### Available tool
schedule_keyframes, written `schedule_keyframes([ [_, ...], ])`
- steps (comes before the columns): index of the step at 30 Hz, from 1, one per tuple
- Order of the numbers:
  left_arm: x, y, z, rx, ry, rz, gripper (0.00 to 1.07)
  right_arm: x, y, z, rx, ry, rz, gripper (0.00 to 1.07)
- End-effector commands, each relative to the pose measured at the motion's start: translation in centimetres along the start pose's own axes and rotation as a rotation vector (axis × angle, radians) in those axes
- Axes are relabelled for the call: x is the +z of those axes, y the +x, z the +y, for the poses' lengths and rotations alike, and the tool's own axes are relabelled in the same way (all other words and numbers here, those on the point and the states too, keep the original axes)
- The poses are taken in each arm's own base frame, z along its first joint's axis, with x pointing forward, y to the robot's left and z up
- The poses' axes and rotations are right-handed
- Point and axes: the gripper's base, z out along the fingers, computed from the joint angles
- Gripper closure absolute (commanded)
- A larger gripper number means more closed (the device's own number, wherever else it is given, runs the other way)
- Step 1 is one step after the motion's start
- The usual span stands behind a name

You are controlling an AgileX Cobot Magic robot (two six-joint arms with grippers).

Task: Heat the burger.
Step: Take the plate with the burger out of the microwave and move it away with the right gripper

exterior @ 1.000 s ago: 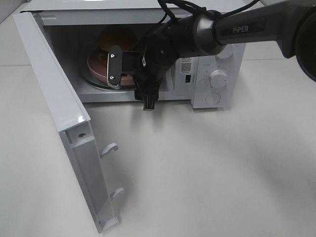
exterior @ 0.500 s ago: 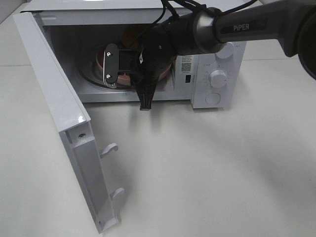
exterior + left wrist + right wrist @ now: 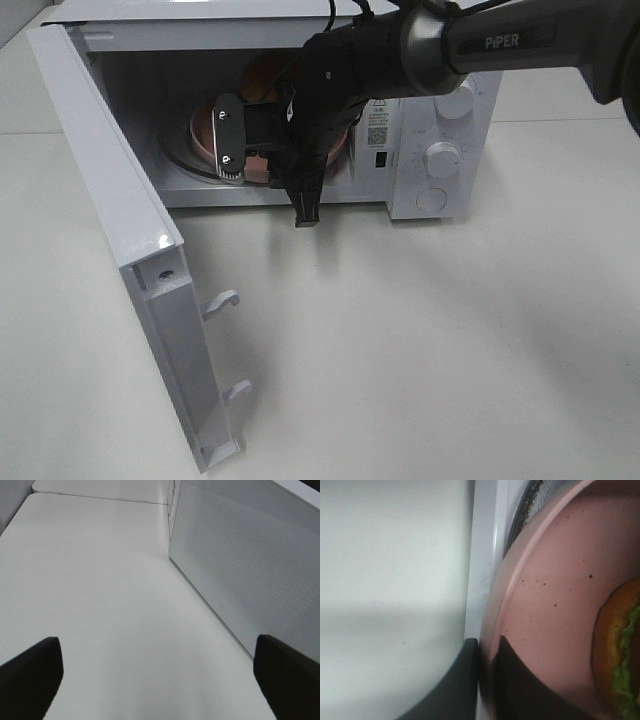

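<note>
The burger (image 3: pixel 262 74), with its golden-brown bun and green lettuce (image 3: pixel 625 675), sits on a pink plate (image 3: pixel 203 133) inside the open microwave (image 3: pixel 430 120). My right gripper (image 3: pixel 229 150) reaches in through the opening and is mostly in front of the burger. In the right wrist view its two dark fingers (image 3: pixel 517 690) pinch the plate's rim (image 3: pixel 492 630), one above and one below, right at the microwave's front sill. My left gripper (image 3: pixel 160 680) hovers open over the bare table beside the microwave door (image 3: pixel 250 565), holding nothing.
The microwave door (image 3: pixel 120 210) swings out wide to the left, its latch hooks (image 3: pixel 222 300) pointing into the table space. Control knobs (image 3: pixel 441 158) are on the right panel. The glass turntable (image 3: pixel 185 160) lies under the plate. White table (image 3: pixel 420 340) stretches in front.
The right gripper's jaws have closed on the plate's rim. The plate and burger have shifted slightly right inside the microwave. The left gripper shows no change.
</note>
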Motion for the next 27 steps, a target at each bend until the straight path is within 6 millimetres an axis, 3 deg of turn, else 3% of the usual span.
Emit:
schedule_keyframes([
  [1,-0.2,0.1,0.0,0.003,-0.002,-0.024,0.11,-1.1,0.1,0.0,-0.051,-0.052,0.025,1.07],
  [9,-0.2,0.1,0.0,0.003,-0.002,-0.024,0.11,-3.1,0.1,-0.6,-0.154,-0.057,0.041,1.07],
  [27,-0.2,0.1,0.0,0.003,-0.002,-0.024,0.11,-6.8,0.8,0.8,-0.327,-0.007,0.021,1.07],
])
